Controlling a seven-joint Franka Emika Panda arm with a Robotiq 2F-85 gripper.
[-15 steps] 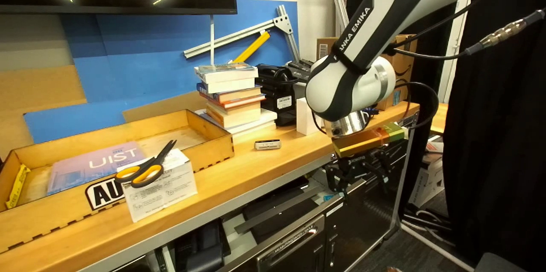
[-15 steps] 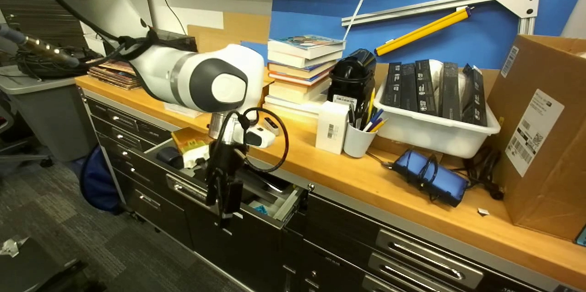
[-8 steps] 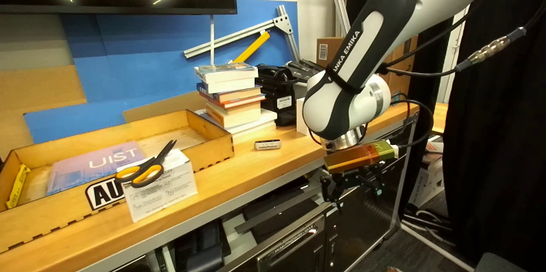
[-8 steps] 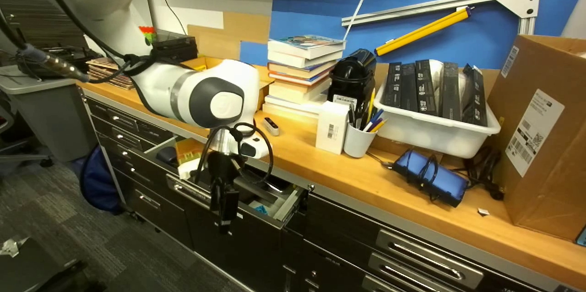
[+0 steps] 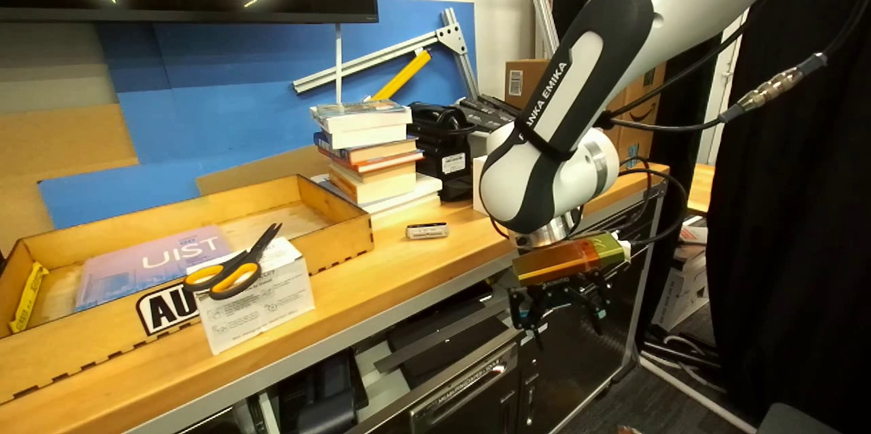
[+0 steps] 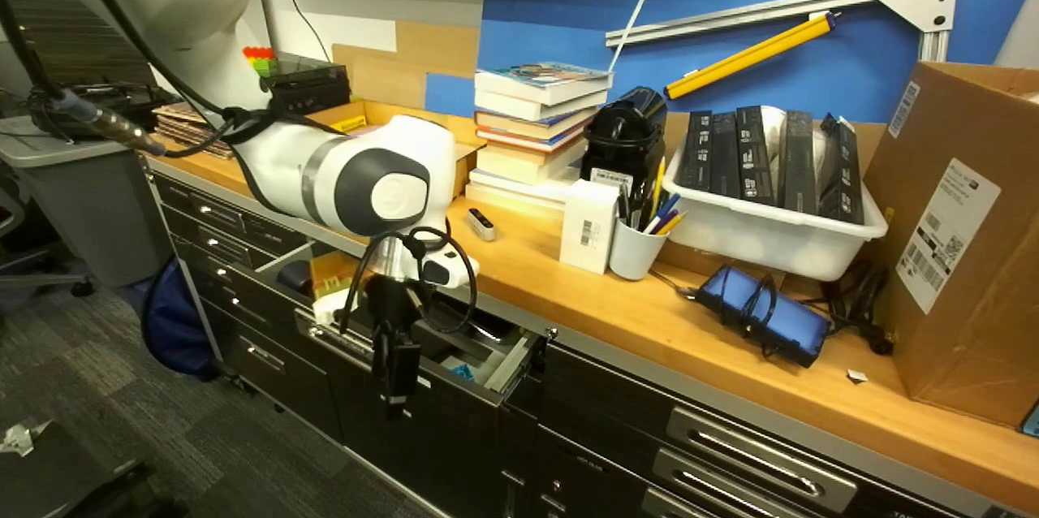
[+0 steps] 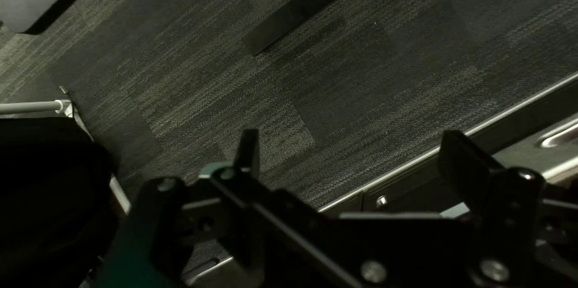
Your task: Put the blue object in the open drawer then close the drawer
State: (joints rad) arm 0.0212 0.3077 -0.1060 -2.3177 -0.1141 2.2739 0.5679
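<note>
Wide gap betw jaws, nr drawer (image 5: 442,377) front edge, flr (image 7: 280,94) below.

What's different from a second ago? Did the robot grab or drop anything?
The arm has come down, bringing the gripper lower and, in the first exterior view, slightly toward the picture's left. I see nothing taken or let go: the gripper is open and empty. Unchanged: the drawer stands open with the blue object inside; the books and scissors haven't moved.
</note>
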